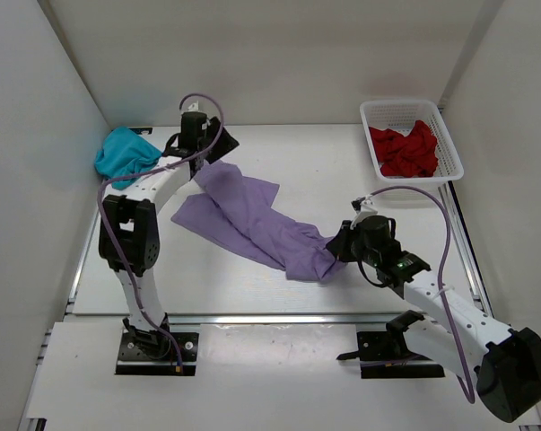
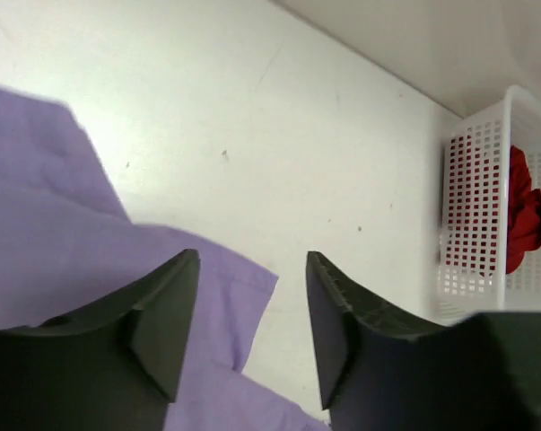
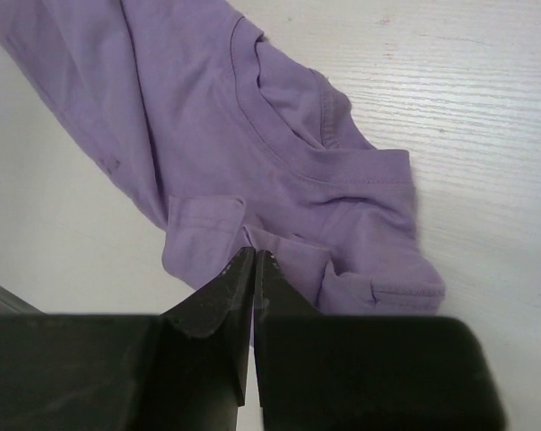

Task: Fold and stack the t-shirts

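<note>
White surface [image 1: 342, 180]: we see the lavender shirt [image 1: 252, 224] lying ten-to-four o'clock; its collar [image 3: 270, 117] shows only from the right wrist. Left claw [image 2: 252, 260] gapes empty; right claw [image 3: 254, 256] closed, grip uncertain.

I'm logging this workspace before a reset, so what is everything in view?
purple shirt: one, lavender, spread diagonally mid-table
teal shirt: one, teal, bunched at the far-left corner
red shirt: one, deep red, crumpled in the basket
basket: one, white mesh, far right of the table
table: one, white, under everything
left gripper: one, black, above the purple shirt's far end, jaws apart and empty
right gripper: one, black, at the purple shirt's near end, jaws shut, seemingly pinching it
</note>
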Motion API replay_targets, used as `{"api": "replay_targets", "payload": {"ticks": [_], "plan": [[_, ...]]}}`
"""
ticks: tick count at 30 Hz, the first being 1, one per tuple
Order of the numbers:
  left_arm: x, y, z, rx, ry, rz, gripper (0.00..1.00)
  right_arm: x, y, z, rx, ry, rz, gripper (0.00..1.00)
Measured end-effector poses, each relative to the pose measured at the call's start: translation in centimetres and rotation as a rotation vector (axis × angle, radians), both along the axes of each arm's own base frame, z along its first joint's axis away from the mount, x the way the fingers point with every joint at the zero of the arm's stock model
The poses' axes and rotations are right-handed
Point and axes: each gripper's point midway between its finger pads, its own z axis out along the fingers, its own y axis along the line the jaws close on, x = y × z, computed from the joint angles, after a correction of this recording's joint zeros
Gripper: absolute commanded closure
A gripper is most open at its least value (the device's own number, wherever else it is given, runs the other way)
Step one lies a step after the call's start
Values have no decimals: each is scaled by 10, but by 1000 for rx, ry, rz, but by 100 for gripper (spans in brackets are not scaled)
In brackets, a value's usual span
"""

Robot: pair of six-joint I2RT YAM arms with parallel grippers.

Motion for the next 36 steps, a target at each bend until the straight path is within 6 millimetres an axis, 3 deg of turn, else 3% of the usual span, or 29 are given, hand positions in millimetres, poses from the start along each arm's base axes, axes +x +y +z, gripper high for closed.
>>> {"api": "replay_targets", "payload": {"ticks": [3,4,6,8,12,14,16,21,26,29,31,36], "plan": [[4,-3,15,28,-35,-18,37,0,1,1,5,-1,3,99],[-2,5,11,40,-29,-11,46,0,0,2,10,-3,2,100],[-29,32,-11,53,10,26,51,1,-1,5,19,-9,-2,100],[-69,75,-47,66,100,104,60,2,-1,6,27,-16,-4,100],[-132,150,-104,66,245,289,63,2,-1,6,34,-18,1,99],[-150,165,-123,59,293,338,63,1,1,5,36,-17,6,100],[-159,168,-134,52,319,352,62,0,1,5,38,-16,9,100],[-155,171,-139,36,304,369,49,-1,1,8,44,-28,10,100],[-141,172,-142,23,287,381,47,-1,2,8,47,-30,13,100],[-130,171,-143,4,267,389,57,-1,1,9,47,-31,12,100],[-128,171,-145,-3,264,390,74,-1,1,9,49,-33,9,100],[-127,169,-148,-10,270,388,97,0,-1,13,54,-43,2,100]]}}
